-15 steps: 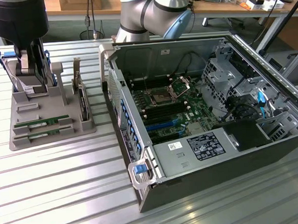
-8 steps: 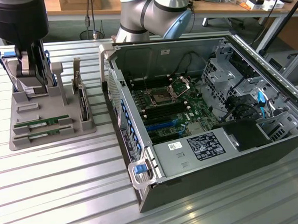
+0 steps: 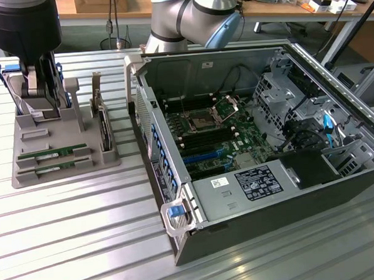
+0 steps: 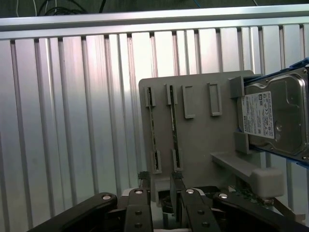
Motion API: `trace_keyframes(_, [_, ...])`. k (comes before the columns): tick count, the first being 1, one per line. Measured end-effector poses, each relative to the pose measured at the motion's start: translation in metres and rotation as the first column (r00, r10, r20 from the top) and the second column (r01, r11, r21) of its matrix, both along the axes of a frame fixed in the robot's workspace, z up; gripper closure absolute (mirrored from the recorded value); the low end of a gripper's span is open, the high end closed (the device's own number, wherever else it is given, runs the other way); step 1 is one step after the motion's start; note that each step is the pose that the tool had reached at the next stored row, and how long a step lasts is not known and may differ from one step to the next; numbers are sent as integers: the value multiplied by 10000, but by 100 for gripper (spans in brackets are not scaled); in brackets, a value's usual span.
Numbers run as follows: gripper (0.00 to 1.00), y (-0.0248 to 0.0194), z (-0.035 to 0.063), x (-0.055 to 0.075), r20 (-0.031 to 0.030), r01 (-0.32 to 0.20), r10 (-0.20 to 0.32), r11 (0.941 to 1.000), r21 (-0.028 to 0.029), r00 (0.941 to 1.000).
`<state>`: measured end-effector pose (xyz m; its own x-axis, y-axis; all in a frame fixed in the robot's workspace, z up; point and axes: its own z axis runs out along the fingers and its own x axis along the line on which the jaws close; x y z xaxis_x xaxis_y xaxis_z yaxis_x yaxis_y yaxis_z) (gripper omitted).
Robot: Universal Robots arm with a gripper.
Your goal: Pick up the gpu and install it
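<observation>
One gripper point(image 3: 41, 105) | open, holding nothing | gpu point(image 3: 52, 151) lies in tray point(image 3: 26, 178), near gripper, untouched

The table point(image 3: 85, 233) is ribbed bare aluminium, brushed and sheeny. At nine o'clock from the computer case point(image 3: 255, 237) in the exterior view, a tray point(image 3: 26, 176) of matt grey plastic holds the gpu point(image 3: 53, 151), a dull green circuit board. The case is dark painted sheet metal outside and bright bare steel inside. The hard drive point(image 4: 285, 116) is silvery metal with a white paper label. The fingers point(image 4: 177, 186) look matt black.
</observation>
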<state>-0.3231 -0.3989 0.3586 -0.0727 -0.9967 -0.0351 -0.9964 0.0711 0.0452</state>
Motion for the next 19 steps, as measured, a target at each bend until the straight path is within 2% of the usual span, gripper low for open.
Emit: trace_keyframes(19, [69, 0, -60, 0, 0, 0, 0, 10000, 41, 10000])
